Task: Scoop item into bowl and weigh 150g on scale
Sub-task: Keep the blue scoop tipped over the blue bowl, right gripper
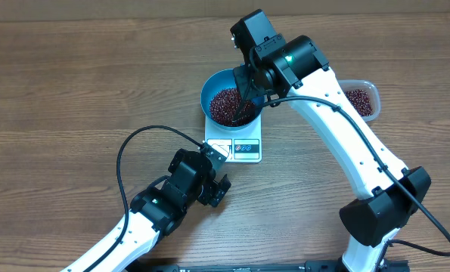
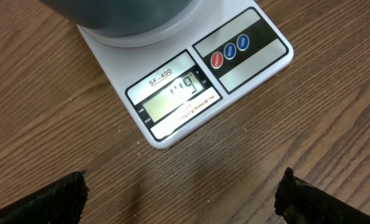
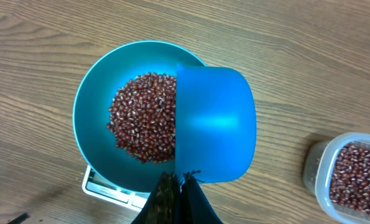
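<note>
The right pincer (image 3: 178, 186), pinching the blue scoop (image 3: 216, 124), holds it right above the bowl (image 3: 91, 112) of beans (image 3: 144, 115) sitting on the scale (image 2: 247, 74), while the left pincer (image 2: 181, 199) hangs spread wide just in front.

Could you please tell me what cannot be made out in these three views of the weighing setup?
- Reading on the small white square scale: left wrist view, digits blurred by glare; overhead, too small.
- Handle of the bright blue plastic scoop: right wrist view, covered by the right gripper shut on it.
- Clear plastic tub: right wrist view, cut off by the right edge.
</note>
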### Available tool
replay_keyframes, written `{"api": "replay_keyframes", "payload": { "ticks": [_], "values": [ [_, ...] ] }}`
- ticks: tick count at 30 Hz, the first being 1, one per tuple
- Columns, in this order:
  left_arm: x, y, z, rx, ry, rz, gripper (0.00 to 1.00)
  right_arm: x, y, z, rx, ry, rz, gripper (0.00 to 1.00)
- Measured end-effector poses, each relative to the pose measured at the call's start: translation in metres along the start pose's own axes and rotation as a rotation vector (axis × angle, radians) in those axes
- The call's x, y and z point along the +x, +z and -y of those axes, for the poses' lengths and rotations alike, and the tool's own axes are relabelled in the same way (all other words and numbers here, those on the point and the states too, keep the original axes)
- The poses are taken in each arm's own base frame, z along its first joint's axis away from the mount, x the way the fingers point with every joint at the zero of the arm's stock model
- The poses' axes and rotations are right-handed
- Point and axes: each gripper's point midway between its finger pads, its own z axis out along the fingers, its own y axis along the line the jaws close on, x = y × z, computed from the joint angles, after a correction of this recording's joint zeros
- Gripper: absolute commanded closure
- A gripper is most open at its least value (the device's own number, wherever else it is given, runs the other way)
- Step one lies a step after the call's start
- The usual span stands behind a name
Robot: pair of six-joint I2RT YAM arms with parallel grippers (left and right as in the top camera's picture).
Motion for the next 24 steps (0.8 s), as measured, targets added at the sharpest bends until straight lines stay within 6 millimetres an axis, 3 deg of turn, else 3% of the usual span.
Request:
{"api": "replay_keyframes", "payload": {
  "ticks": [24],
  "values": [
    [0.0000, 0.0000, 0.0000, 0.000, 0.000, 0.000, 0.00, -0.0001, 0.0000, -0.0001, -0.001, 0.003, 0.000, 0.96]
  ]
}}
